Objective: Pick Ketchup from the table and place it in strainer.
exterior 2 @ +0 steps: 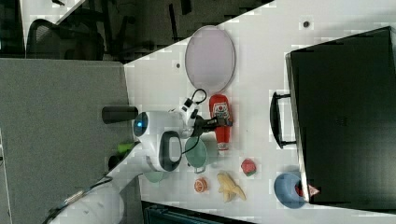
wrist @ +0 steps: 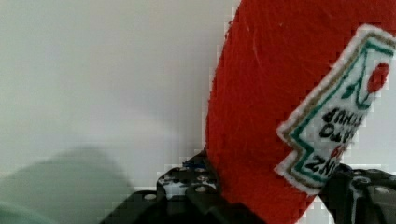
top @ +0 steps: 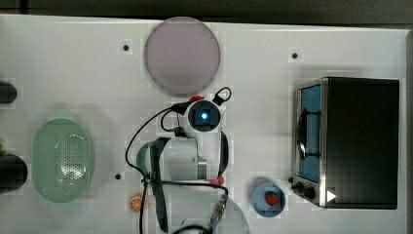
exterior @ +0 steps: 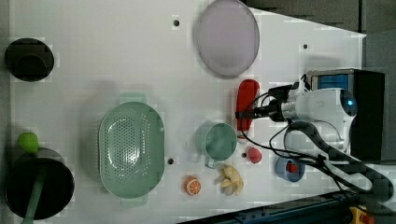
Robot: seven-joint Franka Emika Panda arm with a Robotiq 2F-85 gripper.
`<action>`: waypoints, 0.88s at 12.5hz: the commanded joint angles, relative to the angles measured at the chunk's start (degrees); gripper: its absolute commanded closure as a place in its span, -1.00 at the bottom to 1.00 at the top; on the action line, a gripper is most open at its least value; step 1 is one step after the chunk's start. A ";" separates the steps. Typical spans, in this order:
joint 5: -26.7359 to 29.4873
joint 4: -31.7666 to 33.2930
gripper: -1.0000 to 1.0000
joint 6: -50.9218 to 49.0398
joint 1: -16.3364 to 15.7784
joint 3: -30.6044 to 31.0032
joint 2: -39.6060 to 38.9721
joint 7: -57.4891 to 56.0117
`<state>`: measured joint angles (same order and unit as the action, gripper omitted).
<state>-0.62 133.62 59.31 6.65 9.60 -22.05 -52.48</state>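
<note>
The Ketchup (exterior: 247,100) is a soft red bottle with a white label, lying on its side on the white table between the plate and the mug. In the top view a small red part of the Ketchup (top: 196,98) peeks out from under the wrist. My gripper (exterior: 243,115) reaches across the bottle's lower half, one finger on each side. In the wrist view the Ketchup (wrist: 280,93) sits between the two black fingers (wrist: 187,189), which press against its sides. The mint-green strainer (exterior: 130,149) stands apart at the left view's left; in the top view the strainer (top: 62,161) is far left.
A grey-lilac plate (exterior: 226,37) lies just beyond the bottle. A green mug (exterior: 217,140), a strawberry piece (exterior: 253,155), banana (exterior: 231,179) and orange slice (exterior: 192,185) lie between bottle and table edge. A toaster oven (top: 360,141) and blue bowl (top: 268,197) stand at the top view's right.
</note>
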 commanded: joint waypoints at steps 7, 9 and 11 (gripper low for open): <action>0.16 -7.82 -0.23 -28.55 -1.11 6.13 26.29 8.99; 0.39 -9.08 -0.23 -33.95 -1.77 9.37 28.58 15.84; 0.98 -9.94 -0.23 -34.77 -2.60 13.76 28.86 22.87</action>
<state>0.31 122.31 25.39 6.41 21.35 10.59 -36.79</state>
